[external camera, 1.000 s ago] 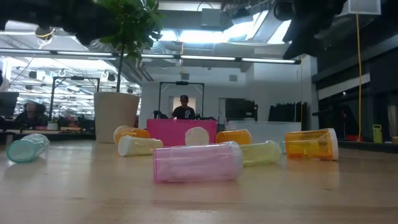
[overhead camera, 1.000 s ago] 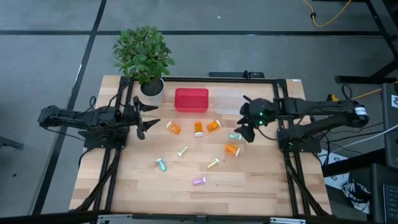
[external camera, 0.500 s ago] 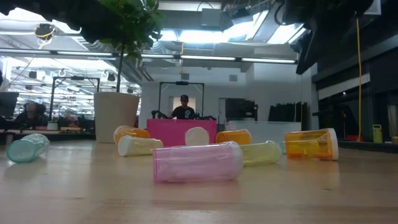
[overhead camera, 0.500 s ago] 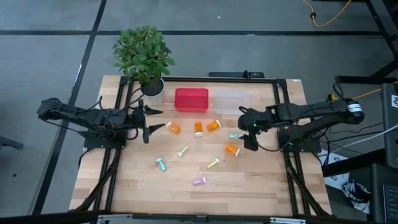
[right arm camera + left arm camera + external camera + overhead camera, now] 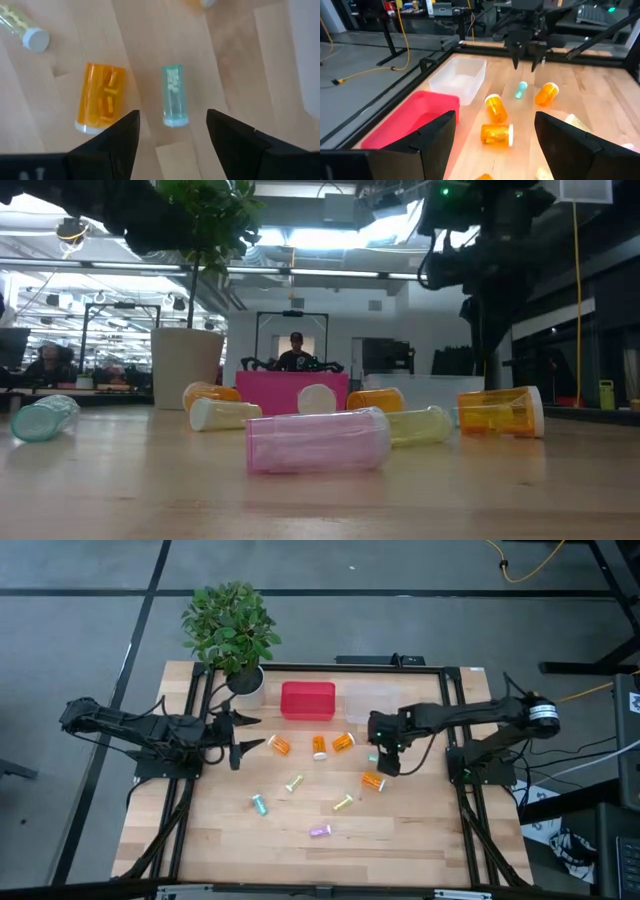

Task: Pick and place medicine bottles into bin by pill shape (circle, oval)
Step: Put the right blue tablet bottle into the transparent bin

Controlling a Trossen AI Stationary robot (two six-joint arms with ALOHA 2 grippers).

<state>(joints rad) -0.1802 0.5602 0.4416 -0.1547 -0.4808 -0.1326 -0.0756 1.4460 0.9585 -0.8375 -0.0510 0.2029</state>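
Several small medicine bottles lie on their sides on the wooden table: orange ones (image 5: 281,746) (image 5: 319,747) (image 5: 343,742) (image 5: 373,781), a teal one (image 5: 375,758), another teal one (image 5: 259,805), pale yellow ones (image 5: 294,783) (image 5: 343,803) and a purple one (image 5: 319,831). My right gripper (image 5: 386,760) is open above the teal bottle (image 5: 174,95), which lies ahead between its fingers, untouched. An orange bottle (image 5: 102,97) lies beside it. My left gripper (image 5: 245,740) is open and empty at the table's left, facing the orange bottles (image 5: 496,107).
A red bin (image 5: 308,701) and a clear bin (image 5: 365,705) stand side by side at the far edge. A potted plant (image 5: 232,635) stands at the far left corner. Black frame rails run along both table sides. A person shows in the room behind (image 5: 295,355).
My right gripper has come down over the teal bottle next to the orange one, tipping to point down. My left gripper has dipped a little and turned slightly. The bottles have stayed where they were.
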